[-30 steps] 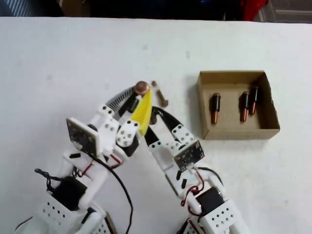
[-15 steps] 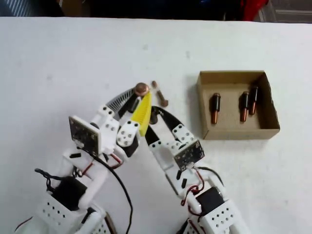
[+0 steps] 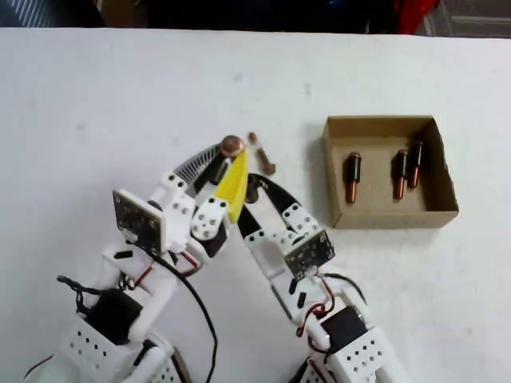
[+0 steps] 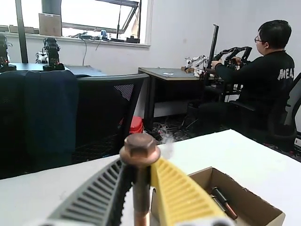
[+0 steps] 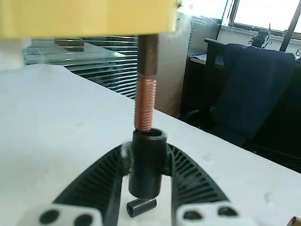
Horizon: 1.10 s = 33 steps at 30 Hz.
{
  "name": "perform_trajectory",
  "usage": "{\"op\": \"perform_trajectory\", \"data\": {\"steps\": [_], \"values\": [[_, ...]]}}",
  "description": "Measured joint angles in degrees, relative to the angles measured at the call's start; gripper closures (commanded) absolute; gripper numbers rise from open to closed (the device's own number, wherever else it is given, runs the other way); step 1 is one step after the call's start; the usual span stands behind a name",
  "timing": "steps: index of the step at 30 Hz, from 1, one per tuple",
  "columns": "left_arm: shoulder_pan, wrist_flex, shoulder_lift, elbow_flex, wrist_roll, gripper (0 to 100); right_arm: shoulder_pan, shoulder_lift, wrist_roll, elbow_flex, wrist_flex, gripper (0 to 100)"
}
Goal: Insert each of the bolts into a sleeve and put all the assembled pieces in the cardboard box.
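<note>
My left gripper (image 3: 228, 156), with one grey and one yellow finger (image 3: 233, 185), is shut on a copper bolt (image 3: 232, 144) held upright, head up (image 4: 139, 147). Directly below it my right gripper (image 3: 251, 190) is shut on a black sleeve (image 5: 148, 162) that stands upright. The bolt's threaded tip (image 5: 144, 106) sits at the sleeve's mouth, just entering it. A second copper bolt (image 3: 262, 155) lies on the table close beside the grippers. A loose black sleeve (image 5: 141, 207) lies under the held one. The cardboard box (image 3: 379, 121) stands to the right.
Inside the box lie three assembled pieces (image 3: 351, 177), (image 3: 399, 174), (image 3: 414, 163). The box (image 4: 249, 209) also shows past the left gripper. Both arms crowd the table's near middle; the far and left parts of the white table (image 3: 120, 88) are bare.
The left arm's wrist has shifted very slightly to the right. The bolt, the sleeve and the right arm stay where they were.
</note>
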Motion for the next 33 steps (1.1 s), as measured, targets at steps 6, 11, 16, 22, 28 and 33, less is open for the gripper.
{"op": "perform_trajectory", "data": {"steps": [6, 11, 16, 22, 28, 33], "values": [[0.0, -1.7, 0.0, 1.1, 0.0, 98, 0.1, 0.0, 0.0, 0.0, 0.0, 98.1], [-0.2, -1.9, -0.5, 2.9, 0.0, 98, 0.0, 0.1, 0.1, 0.0, 0.0, 98.1], [-0.2, -2.6, -1.1, 3.3, 0.0, 98, 0.1, 0.1, 0.1, 0.0, 0.0, 98.1], [-0.2, -4.0, -0.2, 3.3, 0.0, 98, 0.1, 0.1, 0.1, 0.0, 0.0, 98.1], [1.4, -4.1, -0.3, 3.4, 1.0, 98, 0.1, 0.0, 0.1, 0.0, 0.0, 98.1], [1.4, -3.2, -0.3, 3.5, 3.7, 98, 0.2, -0.1, 0.1, 0.0, 0.0, 98.1]]}}
